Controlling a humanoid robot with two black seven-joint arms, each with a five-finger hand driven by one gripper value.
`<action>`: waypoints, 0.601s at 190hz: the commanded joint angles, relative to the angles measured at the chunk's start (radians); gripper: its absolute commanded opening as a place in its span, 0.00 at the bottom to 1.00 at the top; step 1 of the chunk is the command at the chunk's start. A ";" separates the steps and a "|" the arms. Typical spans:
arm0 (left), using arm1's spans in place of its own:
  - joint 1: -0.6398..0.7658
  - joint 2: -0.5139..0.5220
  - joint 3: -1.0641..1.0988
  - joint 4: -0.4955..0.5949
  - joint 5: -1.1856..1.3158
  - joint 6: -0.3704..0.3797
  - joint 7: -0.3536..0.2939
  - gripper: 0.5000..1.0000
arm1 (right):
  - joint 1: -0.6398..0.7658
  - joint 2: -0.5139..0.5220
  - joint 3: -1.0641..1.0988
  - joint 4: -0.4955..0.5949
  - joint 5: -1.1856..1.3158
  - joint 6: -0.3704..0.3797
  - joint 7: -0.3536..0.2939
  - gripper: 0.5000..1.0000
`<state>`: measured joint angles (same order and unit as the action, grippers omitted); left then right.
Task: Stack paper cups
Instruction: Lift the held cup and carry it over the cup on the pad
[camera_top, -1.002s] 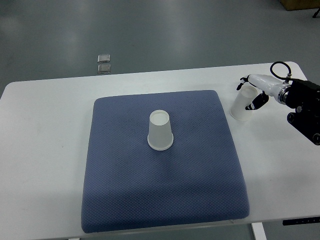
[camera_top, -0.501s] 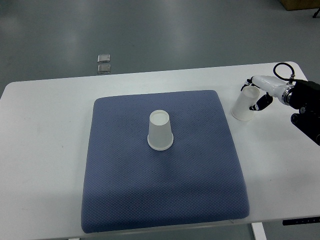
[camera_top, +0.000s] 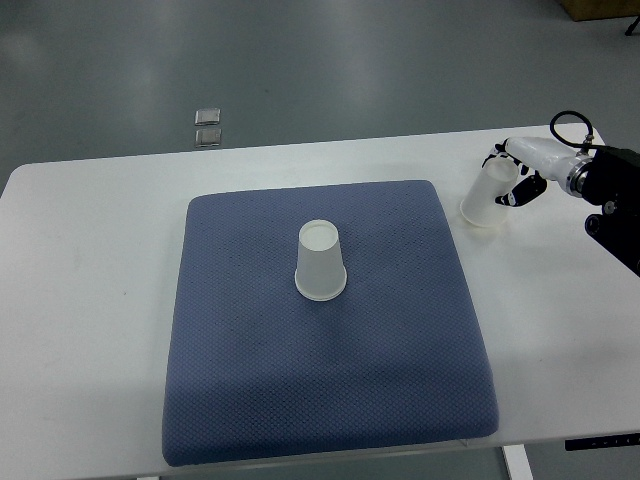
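You have two paper cups in view. One paper cup (camera_top: 321, 262) stands upside down near the middle of the blue mat (camera_top: 330, 400), its closed base facing up and its wider rim resting on the fabric. Being inverted, it shows nothing of its inside. The second cup (camera_top: 486, 199) is off the mat, on the bare white counter (camera_top: 90, 300) just beyond the mat's far right corner. It is also mouth-down but tilted, its base end leaning toward the right, where your right robot hand (camera_top: 512, 178) meets it. You cannot see inside this one either.

Your right robot hand comes in from the right edge, a white shell with dark fingers (camera_top: 522, 190) wrapped around the upper end of that tilted cup. The fingers are curled in against the cup wall and closed on it, with the cup's rim end down at or just above the counter; you cannot tell whether it actually touches the surface. The two cups are well apart, the held one to the right of and farther away than the one on the mat.

On the floor beyond the far edge of the counter, you see two small metal plates (camera_top: 208, 128).
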<state>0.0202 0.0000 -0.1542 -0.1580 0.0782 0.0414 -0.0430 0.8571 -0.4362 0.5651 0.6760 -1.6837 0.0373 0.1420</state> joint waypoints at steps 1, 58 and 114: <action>0.000 0.000 -0.001 0.000 0.000 0.000 0.000 1.00 | 0.026 -0.038 0.002 0.094 0.007 0.007 0.001 0.00; 0.000 0.000 -0.001 0.000 0.000 0.000 0.000 1.00 | 0.148 -0.133 0.004 0.379 0.102 0.138 -0.002 0.00; 0.000 0.000 -0.001 0.000 0.000 0.000 0.000 1.00 | 0.197 -0.148 0.019 0.602 0.165 0.316 -0.005 0.00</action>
<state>0.0202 0.0000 -0.1544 -0.1580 0.0782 0.0415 -0.0430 1.0433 -0.5862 0.5806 1.2131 -1.5496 0.3033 0.1396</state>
